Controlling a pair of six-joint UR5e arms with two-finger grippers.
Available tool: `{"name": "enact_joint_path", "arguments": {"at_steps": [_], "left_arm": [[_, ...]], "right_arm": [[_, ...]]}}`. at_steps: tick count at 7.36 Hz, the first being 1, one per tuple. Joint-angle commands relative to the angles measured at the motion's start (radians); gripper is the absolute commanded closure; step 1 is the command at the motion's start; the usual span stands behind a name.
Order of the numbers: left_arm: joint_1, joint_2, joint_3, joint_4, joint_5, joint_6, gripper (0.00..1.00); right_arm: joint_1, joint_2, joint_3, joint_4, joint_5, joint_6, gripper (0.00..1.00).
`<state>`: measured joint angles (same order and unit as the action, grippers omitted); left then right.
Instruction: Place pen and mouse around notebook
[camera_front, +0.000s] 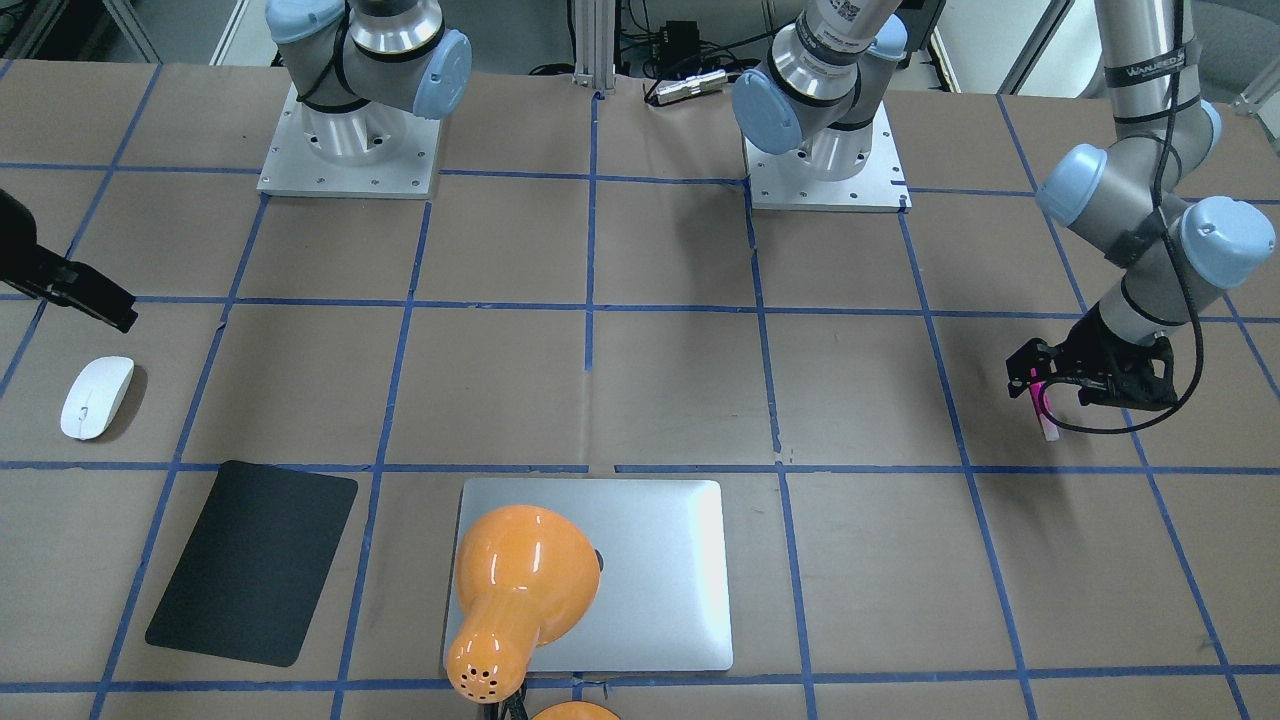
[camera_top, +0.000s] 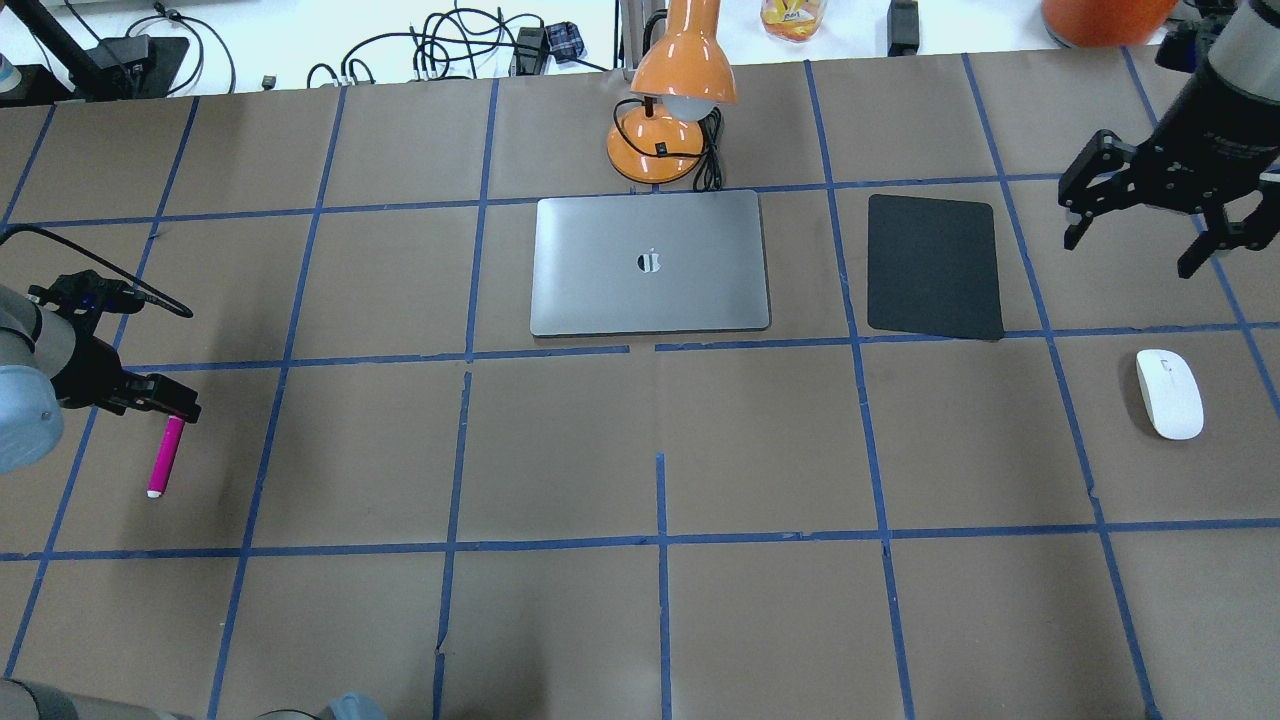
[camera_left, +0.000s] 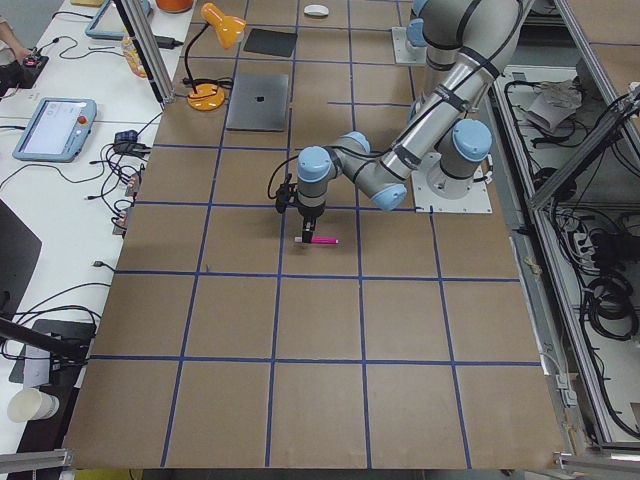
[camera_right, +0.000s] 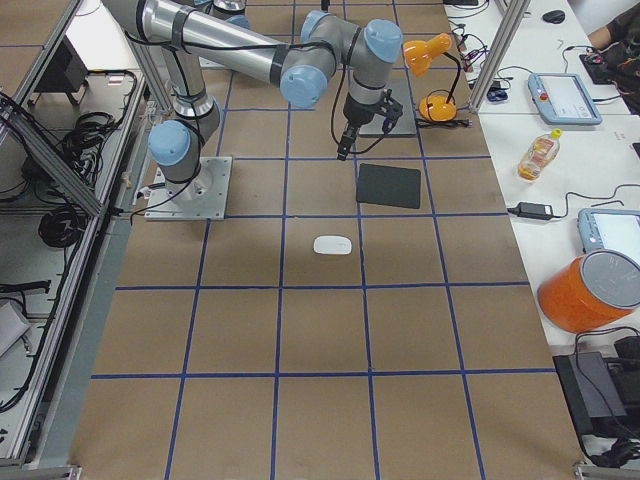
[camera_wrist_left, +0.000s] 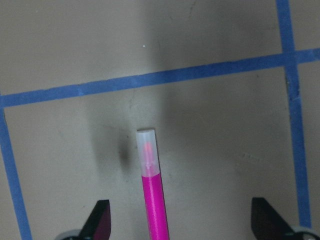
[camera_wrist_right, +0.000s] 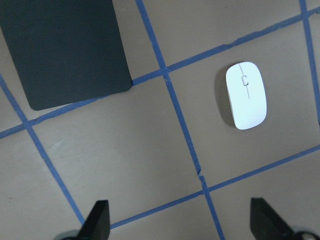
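The magenta pen (camera_top: 165, 456) lies flat on the table at its far left, pale cap end (camera_wrist_left: 146, 150) pointing away from the wrist. My left gripper (camera_wrist_left: 182, 225) is open and low over the pen's rear end, a finger on either side and well apart from it. The white mouse (camera_top: 1169, 393) rests on the table at the right. My right gripper (camera_top: 1130, 255) hangs open and raised, beyond the mouse (camera_wrist_right: 246, 95), holding nothing. The silver notebook (camera_top: 650, 262) lies closed at the far centre.
A thin black mat (camera_top: 935, 267) lies between the notebook and the right gripper. An orange desk lamp (camera_top: 670, 110) stands behind the notebook, its head hiding part of the lid (camera_front: 660, 580) in the front-facing view. Brown paper with blue tape lines covers the table.
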<state>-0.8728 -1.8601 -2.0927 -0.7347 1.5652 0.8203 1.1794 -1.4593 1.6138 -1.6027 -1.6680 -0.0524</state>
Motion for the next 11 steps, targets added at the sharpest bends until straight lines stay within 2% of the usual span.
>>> {"name": "enact_joint_path", "arguments": {"at_steps": [1,3,4,5,7,9,10,11], "left_arm": [[0.017,-0.048,-0.001,0.047,-0.001,0.002,0.21],[0.026,-0.060,-0.003,0.066,-0.001,-0.006,0.75],[0.026,-0.059,-0.001,0.066,-0.001,-0.006,0.94],[0.026,-0.059,0.000,0.066,-0.002,-0.004,1.00],[0.026,-0.059,0.003,0.061,-0.004,-0.006,1.00],[0.026,-0.045,-0.003,0.051,-0.005,-0.054,1.00],[0.011,-0.015,0.002,0.019,-0.004,-0.134,1.00],[0.002,0.033,0.003,-0.079,-0.013,-0.242,1.00]], "right_arm": [[-0.111,0.043,0.049,-0.083,0.002,-0.183,0.00],[-0.196,0.127,0.139,-0.323,0.030,-0.445,0.00],[-0.210,0.140,0.179,-0.376,0.031,-0.469,0.00],[-0.213,0.143,0.211,-0.431,0.031,-0.477,0.00],[-0.215,0.161,0.256,-0.494,0.033,-0.535,0.00],[-0.280,0.194,0.268,-0.507,0.091,-0.587,0.00],[-0.284,0.197,0.270,-0.511,0.090,-0.593,0.00],[-0.284,0.239,0.270,-0.534,0.090,-0.589,0.00]]}}
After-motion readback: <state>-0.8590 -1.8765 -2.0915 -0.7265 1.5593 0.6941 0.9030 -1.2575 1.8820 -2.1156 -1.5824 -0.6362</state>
